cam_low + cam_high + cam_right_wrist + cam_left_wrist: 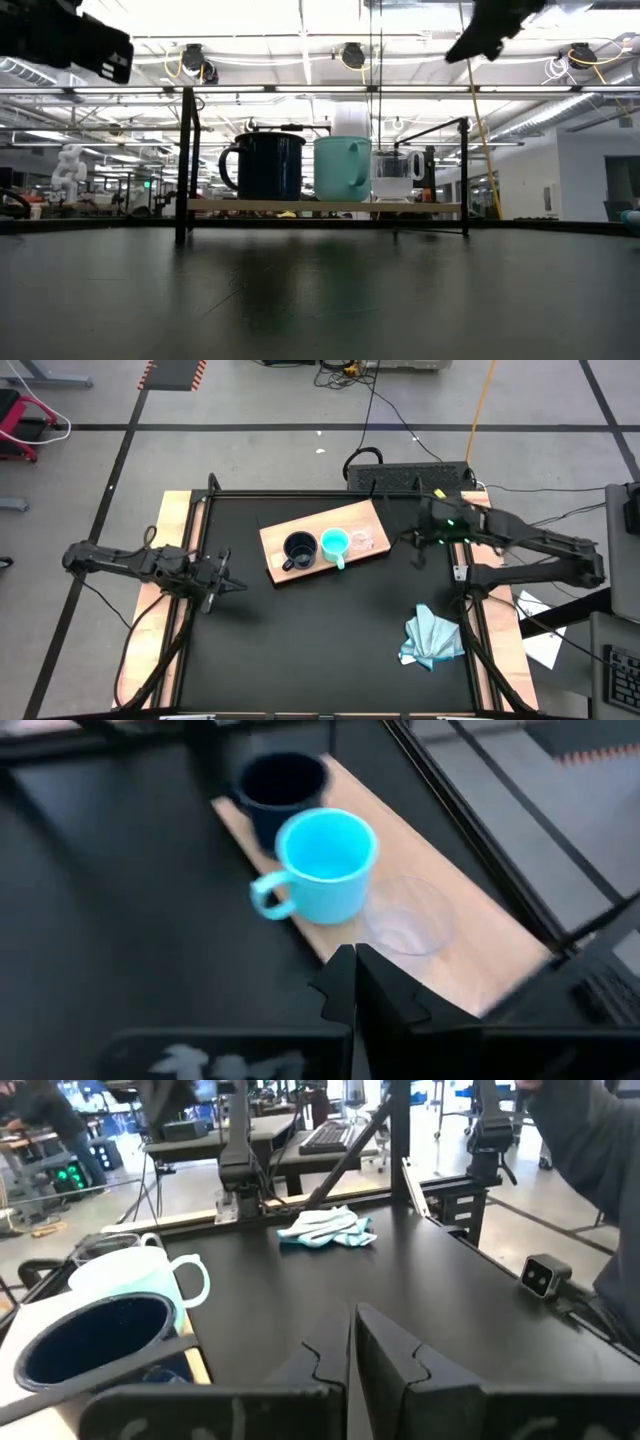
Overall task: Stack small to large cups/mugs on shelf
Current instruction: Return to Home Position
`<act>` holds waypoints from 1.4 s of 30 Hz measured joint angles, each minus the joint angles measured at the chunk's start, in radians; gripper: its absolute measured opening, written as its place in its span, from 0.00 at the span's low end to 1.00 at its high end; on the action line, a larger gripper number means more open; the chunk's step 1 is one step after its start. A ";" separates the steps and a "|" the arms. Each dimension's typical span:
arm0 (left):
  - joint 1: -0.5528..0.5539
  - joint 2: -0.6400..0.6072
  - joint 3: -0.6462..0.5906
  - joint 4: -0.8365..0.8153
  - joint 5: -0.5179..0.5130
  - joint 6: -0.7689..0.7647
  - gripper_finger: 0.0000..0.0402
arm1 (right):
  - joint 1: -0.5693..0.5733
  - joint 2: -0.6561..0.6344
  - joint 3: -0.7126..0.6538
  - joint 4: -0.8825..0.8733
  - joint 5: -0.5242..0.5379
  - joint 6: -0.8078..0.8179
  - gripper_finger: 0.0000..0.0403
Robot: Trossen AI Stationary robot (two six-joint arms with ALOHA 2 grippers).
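Three cups stand upright in a row on the light wooden shelf (pixel 325 520): the black mug (pixel 299 549), the turquoise mug (pixel 335 544) and the small clear glass cup (pixel 362 540). The low view shows the black mug (pixel 265 165), turquoise mug (pixel 342 168) and glass cup (pixel 395 173) side by side on the board. My right gripper (pixel 354 982) is shut and empty, raised to the right of the glass cup (pixel 410 916). My left gripper (pixel 351 1342) is shut and empty, left of the shelf over the table's left part.
A crumpled light-blue cloth (pixel 430 637) lies on the black table near its right near corner, also in the left wrist view (pixel 327 1227). A black metal frame (pixel 186 160) stands around the table's far part. A person's dark sleeve (pixel 590 1140) shows beyond the table.
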 joint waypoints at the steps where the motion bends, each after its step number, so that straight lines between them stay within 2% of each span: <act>1: 0.000 0.000 0.017 -0.020 -0.004 -0.003 0.06 | 0.010 -0.042 -0.030 0.016 -0.003 0.009 0.00; 6: 0.000 0.000 0.084 -0.057 -0.007 0.012 0.06 | 0.043 -0.243 -0.173 0.101 0.001 0.032 0.00; 10: 0.000 0.000 0.110 -0.054 -0.031 0.022 0.01 | 0.068 -0.355 -0.262 0.116 0.000 0.062 0.00; 22: 0.001 -0.006 0.127 -0.062 -0.283 0.038 0.00 | 0.104 -0.577 -0.449 0.215 0.000 0.013 0.00; 29: 0.001 -0.092 0.116 -0.089 -0.297 0.024 0.00 | 0.104 -0.730 -0.548 0.251 -0.004 0.012 0.00; 38: 0.001 -0.208 0.030 -0.105 -0.319 0.002 0.00 | 0.104 -0.797 -0.596 0.316 -0.023 0.074 0.00; 42: 0.001 -0.239 -0.014 -0.102 -0.320 -0.021 0.00 | 0.104 -0.797 -0.672 0.422 -0.030 0.085 0.00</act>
